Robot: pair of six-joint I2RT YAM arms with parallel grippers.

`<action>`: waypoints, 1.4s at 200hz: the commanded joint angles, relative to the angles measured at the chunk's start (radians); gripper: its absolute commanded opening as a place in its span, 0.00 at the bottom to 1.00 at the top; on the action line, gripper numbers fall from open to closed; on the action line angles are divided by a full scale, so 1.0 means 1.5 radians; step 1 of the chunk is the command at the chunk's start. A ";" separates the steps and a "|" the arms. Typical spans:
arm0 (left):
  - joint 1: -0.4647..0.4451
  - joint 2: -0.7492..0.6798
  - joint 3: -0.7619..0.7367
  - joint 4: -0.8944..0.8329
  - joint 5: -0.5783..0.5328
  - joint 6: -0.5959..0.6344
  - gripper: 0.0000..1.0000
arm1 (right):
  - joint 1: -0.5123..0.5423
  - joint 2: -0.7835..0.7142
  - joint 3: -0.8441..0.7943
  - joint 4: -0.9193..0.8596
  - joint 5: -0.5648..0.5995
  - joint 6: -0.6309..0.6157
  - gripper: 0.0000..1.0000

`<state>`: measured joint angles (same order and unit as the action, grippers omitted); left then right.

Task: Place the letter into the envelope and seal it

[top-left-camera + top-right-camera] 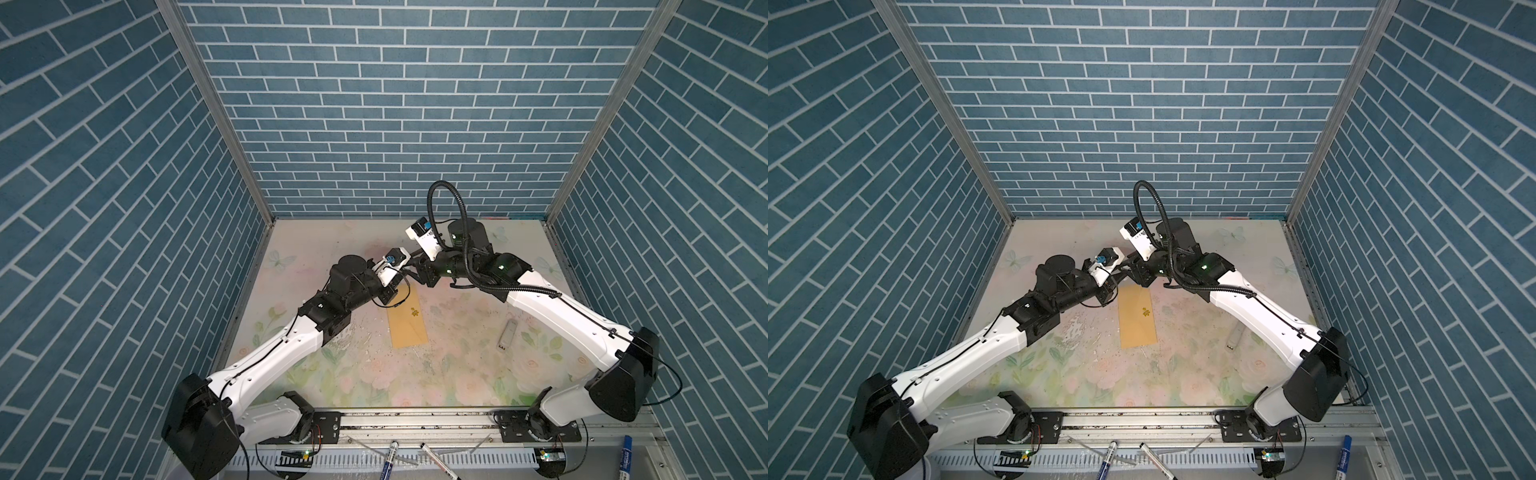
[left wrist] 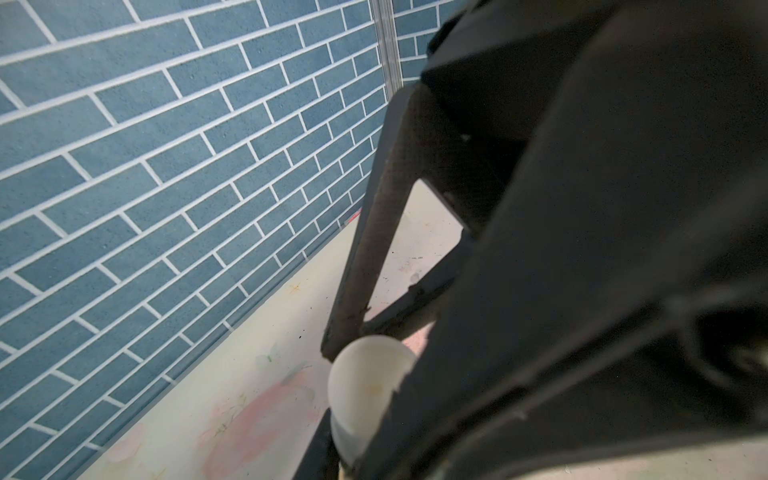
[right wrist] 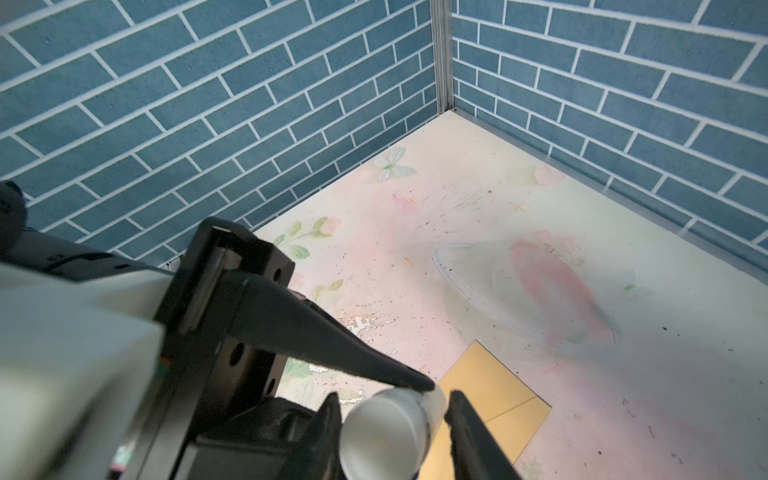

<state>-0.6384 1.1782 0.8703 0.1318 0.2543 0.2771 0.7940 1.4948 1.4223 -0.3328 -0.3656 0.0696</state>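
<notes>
step in hand: judged to be the sealing stage. the long golden-tan kraft paper envelope (image 1: 409,322) lies flat near the middle of the floral-printed desk (image 1: 457,374), small dark-gold emblem (image 1: 414,312) facing up. whether its flap is stuck down cannot be told. the cream bordered letter shows in no view and is presumably inside.

both hands meet over the envelope's far end on 1 short white plastic cylinder (image 3: 386,432), probably a glue stick. the left hand (image 2: 332,382) is narrow and grips it. the right hand (image 3: 392,399) has 2 fingers close on either side, but contact cannot be confirmed.

next move calls for a firm hold by both, then a pull or twist along the cylinder's axis.

writing: the blue-labelled marker pens (image 1: 626,457) at the front rail are too small to read.
</notes>
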 commanded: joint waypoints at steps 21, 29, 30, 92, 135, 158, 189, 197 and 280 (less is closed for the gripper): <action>-0.003 -0.003 -0.001 0.021 0.009 -0.008 0.00 | 0.005 0.012 0.041 -0.024 0.005 -0.018 0.32; -0.003 -0.001 0.000 0.021 0.009 -0.010 0.00 | 0.007 0.013 0.041 -0.024 0.006 -0.017 0.30; -0.003 -0.001 0.000 0.021 0.010 -0.011 0.00 | 0.007 0.013 0.041 -0.024 0.006 -0.018 0.29; -0.003 0.008 0.005 0.020 0.013 -0.023 0.00 | 0.011 0.016 0.043 -0.025 0.007 -0.009 0.08; -0.003 0.004 -0.007 0.019 0.007 -0.022 0.32 | 0.008 0.006 0.039 -0.024 0.008 0.000 0.04; -0.003 -0.001 -0.019 0.026 0.006 -0.022 0.43 | 0.001 -0.004 0.036 -0.023 -0.002 0.006 0.03; -0.003 -0.005 -0.036 0.037 0.002 -0.022 0.45 | -0.009 -0.012 0.032 -0.018 -0.025 0.018 0.02; -0.003 -0.005 -0.039 0.038 0.001 -0.022 0.45 | -0.011 -0.014 0.031 -0.017 -0.029 0.020 0.02; -0.003 -0.003 -0.056 0.058 -0.005 -0.020 0.31 | -0.016 -0.009 0.034 -0.015 -0.065 0.035 0.02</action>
<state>-0.6399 1.1854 0.8047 0.1867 0.2516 0.2440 0.7738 1.5051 1.4322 -0.3592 -0.4244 0.1005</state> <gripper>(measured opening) 0.339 0.249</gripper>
